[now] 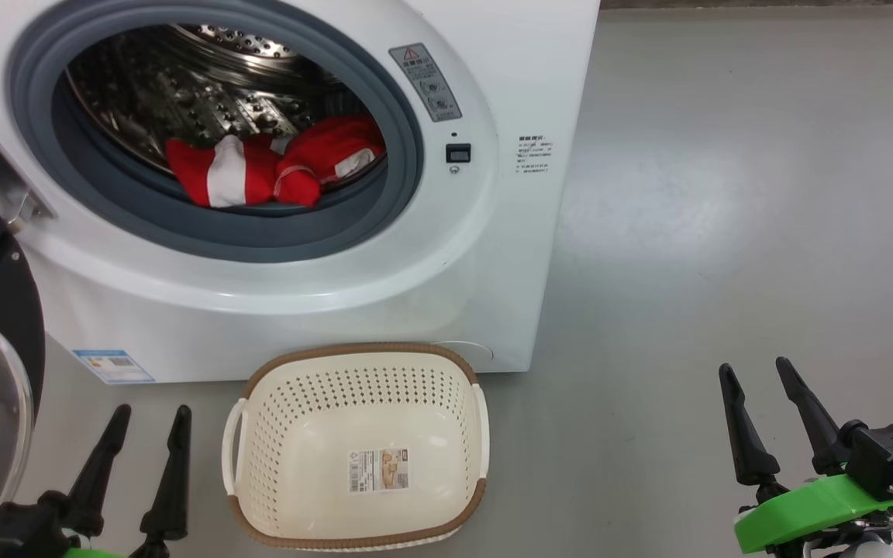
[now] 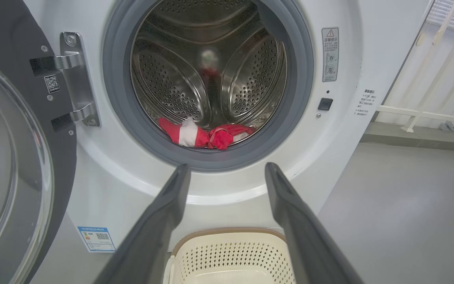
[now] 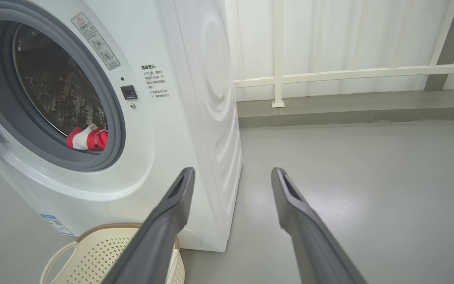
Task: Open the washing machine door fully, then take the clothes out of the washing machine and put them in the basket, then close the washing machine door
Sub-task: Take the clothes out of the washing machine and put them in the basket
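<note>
the washing machine door [image 2: 10, 157] stood wide open at your left. the clothes [image 1: 276, 167] lay low in the washing machine [image 1: 338, 294], the basket [image 1: 353, 350] empty below it. your left pincer [image 1: 150, 415] and right pincer [image 1: 755, 370] gaped apart, holding nothing; unloading and closing remained.

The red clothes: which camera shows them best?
The head view: the clothes appear largest, red with white panels, lying at the drum's front. The left wrist view shows them smaller; the right wrist view shows a part behind the seal.
</note>
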You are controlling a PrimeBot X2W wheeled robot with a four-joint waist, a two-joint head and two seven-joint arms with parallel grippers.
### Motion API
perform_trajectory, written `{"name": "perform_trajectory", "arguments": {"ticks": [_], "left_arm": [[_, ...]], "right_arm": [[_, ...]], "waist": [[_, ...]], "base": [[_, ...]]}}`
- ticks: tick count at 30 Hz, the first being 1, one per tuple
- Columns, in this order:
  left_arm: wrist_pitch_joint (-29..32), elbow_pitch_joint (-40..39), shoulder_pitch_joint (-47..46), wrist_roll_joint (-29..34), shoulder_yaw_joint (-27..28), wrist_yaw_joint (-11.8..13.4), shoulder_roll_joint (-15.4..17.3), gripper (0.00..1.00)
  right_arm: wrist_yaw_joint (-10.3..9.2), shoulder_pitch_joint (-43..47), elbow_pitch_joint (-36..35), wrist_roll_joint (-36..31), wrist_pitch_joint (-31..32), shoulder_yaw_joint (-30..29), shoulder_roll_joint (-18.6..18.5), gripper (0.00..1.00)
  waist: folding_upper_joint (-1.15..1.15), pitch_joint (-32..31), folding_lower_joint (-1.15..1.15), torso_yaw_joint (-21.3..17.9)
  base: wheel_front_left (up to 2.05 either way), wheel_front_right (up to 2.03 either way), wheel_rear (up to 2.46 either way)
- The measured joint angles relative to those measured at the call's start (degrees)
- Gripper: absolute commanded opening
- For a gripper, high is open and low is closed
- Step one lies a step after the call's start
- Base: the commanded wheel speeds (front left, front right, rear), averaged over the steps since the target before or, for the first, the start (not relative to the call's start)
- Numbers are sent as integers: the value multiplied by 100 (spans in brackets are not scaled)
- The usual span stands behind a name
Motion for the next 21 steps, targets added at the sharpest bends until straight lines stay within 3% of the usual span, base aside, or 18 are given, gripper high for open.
{"name": "perform_trajectory", "arguments": {"ticks": [6, 21], "left_arm": [[0, 94, -104, 246, 52, 0, -69, 100], [0, 160, -163, 165, -96, 0, -113, 100]], "right_arm": [[0, -12, -3, 0, 0, -1, -2, 100], [0, -66, -34, 0, 0, 0, 0, 100]], "waist": [[0, 23, 0, 4], [0, 208, 0, 11]], "base": [[24, -24, 0], [0, 0, 0]]}}
